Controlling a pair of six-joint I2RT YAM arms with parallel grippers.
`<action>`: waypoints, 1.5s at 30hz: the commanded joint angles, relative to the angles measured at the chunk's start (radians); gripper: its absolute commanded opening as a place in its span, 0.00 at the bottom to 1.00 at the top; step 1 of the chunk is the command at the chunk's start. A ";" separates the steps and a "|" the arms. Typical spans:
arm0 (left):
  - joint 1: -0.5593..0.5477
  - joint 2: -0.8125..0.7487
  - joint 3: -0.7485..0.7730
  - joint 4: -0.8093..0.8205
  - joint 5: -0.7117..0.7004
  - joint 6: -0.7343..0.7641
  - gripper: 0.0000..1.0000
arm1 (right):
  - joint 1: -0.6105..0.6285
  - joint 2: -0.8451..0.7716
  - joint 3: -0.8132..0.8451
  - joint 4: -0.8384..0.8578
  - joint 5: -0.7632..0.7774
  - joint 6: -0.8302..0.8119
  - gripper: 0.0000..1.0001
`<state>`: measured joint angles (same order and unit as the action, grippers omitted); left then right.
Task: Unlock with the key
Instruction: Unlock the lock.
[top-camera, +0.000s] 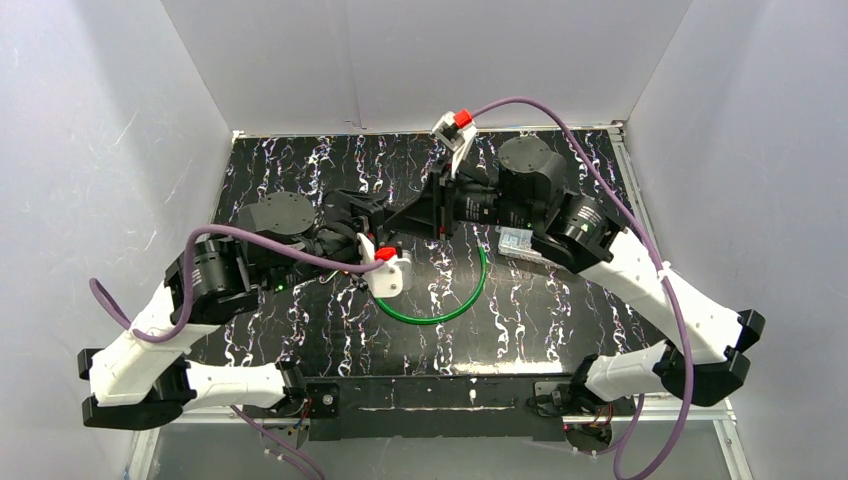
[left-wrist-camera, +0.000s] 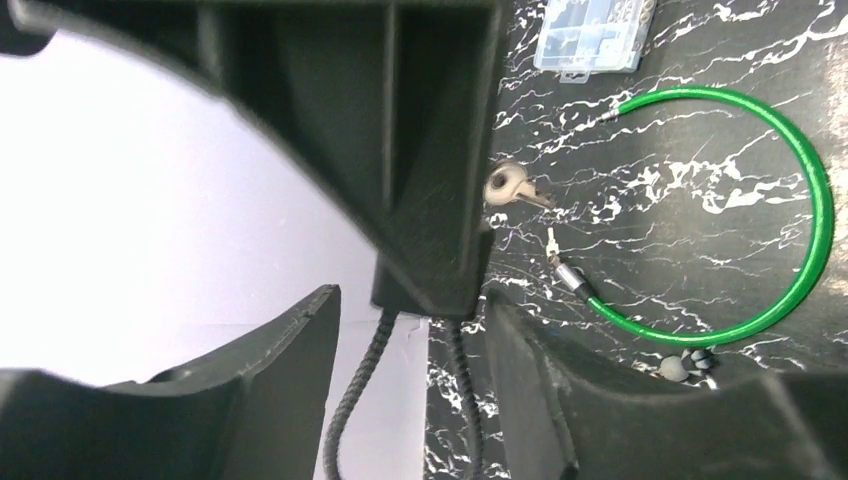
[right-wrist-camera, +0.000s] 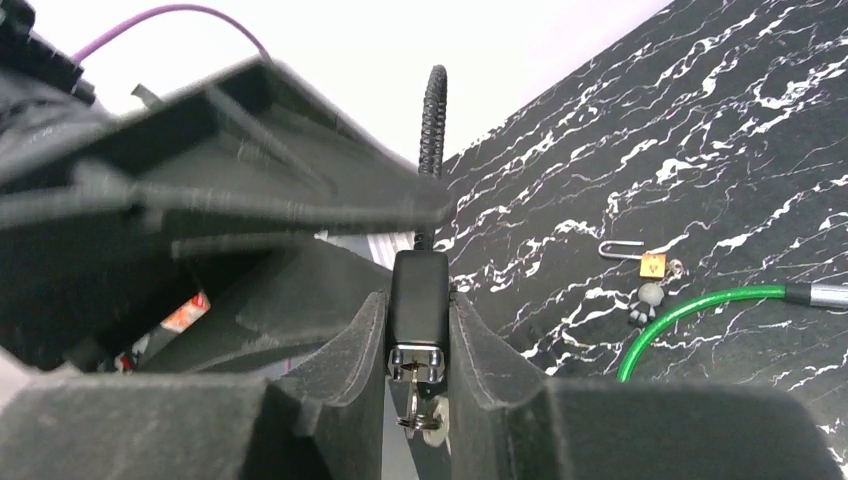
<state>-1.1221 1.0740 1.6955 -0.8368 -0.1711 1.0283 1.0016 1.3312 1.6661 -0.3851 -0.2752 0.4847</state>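
A black lock body (right-wrist-camera: 418, 295) with a braided black cable (right-wrist-camera: 433, 110) rising from it sits pinched between my right gripper's (right-wrist-camera: 418, 312) fingers, which are shut on it. A small key on a ring (right-wrist-camera: 428, 415) hangs at the lock's metal end. In the left wrist view the same lock body (left-wrist-camera: 430, 280) hangs above my left gripper (left-wrist-camera: 412, 300). Its braided cable (left-wrist-camera: 352, 400) runs down between the fingers, which stand apart from it, open. In the top view both grippers meet mid-table, right gripper (top-camera: 420, 218) and left gripper (top-camera: 372, 228).
A second key with a grey head (left-wrist-camera: 512, 187) lies on the black marbled table (left-wrist-camera: 700, 160). A green cable loop (left-wrist-camera: 815, 200) lies beside it. A small brass padlock (right-wrist-camera: 652, 264), a grey charm (right-wrist-camera: 648, 298) and a clear plastic box (left-wrist-camera: 595, 35) lie nearby.
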 joint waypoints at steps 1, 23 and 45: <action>0.001 -0.079 -0.046 0.040 0.059 -0.008 0.59 | -0.010 -0.077 -0.041 0.090 -0.090 -0.043 0.01; 0.000 -0.130 -0.117 0.098 0.250 0.079 0.40 | 0.005 -0.034 -0.044 0.131 -0.184 -0.016 0.01; 0.001 -0.146 -0.144 0.095 0.186 0.164 0.18 | -0.052 -0.241 -0.124 0.019 -0.087 -0.060 0.42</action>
<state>-1.1213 0.9310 1.5433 -0.7502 0.0246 1.1751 0.9558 1.1053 1.5612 -0.3698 -0.3683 0.4362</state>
